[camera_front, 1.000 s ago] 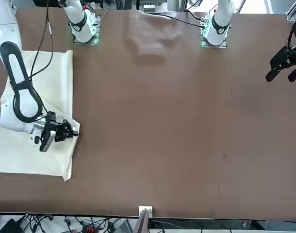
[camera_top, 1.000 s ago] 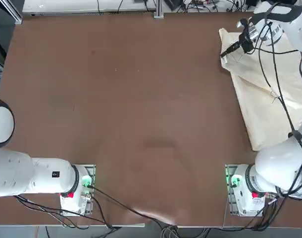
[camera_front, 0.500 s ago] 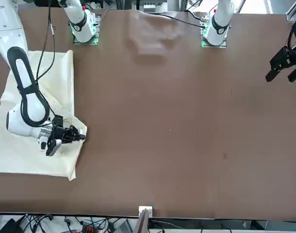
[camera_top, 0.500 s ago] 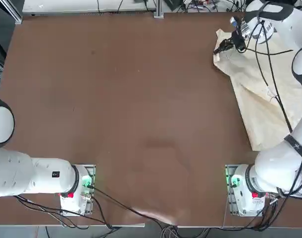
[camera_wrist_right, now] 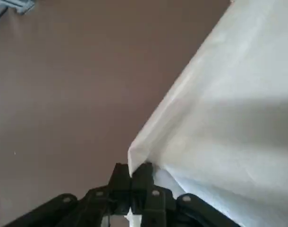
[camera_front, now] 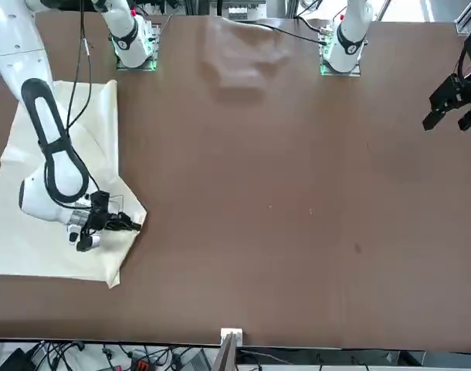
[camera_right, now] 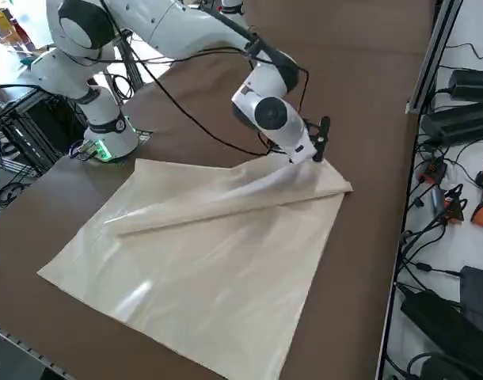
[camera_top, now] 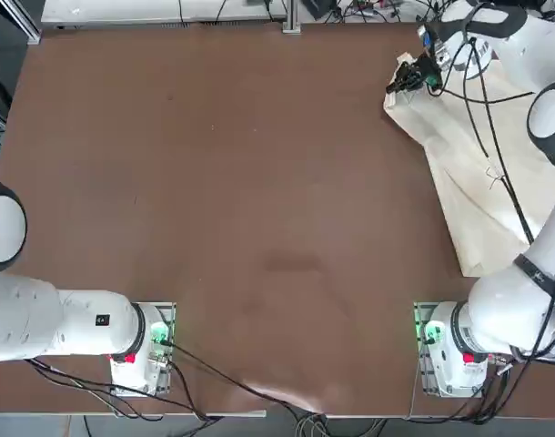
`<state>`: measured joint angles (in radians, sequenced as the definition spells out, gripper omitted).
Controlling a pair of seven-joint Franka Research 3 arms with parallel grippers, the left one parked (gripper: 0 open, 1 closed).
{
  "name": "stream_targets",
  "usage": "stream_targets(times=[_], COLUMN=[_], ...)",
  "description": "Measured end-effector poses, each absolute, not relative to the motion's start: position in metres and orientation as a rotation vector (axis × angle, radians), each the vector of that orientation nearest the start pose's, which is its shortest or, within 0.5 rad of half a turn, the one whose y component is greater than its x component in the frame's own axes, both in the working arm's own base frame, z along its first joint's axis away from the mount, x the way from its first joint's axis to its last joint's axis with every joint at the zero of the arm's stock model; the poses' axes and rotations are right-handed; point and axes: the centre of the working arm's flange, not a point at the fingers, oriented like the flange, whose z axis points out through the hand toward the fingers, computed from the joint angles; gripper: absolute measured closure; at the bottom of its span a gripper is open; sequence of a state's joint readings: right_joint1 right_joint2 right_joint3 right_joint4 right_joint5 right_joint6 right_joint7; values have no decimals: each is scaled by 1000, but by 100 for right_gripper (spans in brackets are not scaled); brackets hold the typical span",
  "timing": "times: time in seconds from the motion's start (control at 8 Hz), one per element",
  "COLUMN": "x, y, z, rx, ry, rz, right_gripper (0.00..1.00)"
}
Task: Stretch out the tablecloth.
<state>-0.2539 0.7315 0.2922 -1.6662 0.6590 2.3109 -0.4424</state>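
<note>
Fingers of my right gripper [camera_wrist_right: 131,182] pinched tight on a folded corner of the tablecloth [camera_top: 496,191], which lies at the table's far right with its bulk trailing toward four o'clock, open tabletop [camera_top: 241,182] waiting at nine o'clock.

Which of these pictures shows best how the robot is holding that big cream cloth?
The right wrist view: the right end effector has its black fingers shut on an edge of the large cream-beige fabric tablecloth. The right side view shows the whole cloth lying mostly flat. The top view and front view show its place, not the grip.
</note>
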Motion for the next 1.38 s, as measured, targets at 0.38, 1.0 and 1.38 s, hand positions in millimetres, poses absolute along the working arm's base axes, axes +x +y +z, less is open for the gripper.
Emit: stream_targets(times=[0.38,1.0,1.38], x=[681,705,705], y=[23,66,99], z=[176,198,194], rx=[-2413,-2257,-2145], ry=[320,662,762], rz=[-13,71,138], right_gripper=[98,98,98])
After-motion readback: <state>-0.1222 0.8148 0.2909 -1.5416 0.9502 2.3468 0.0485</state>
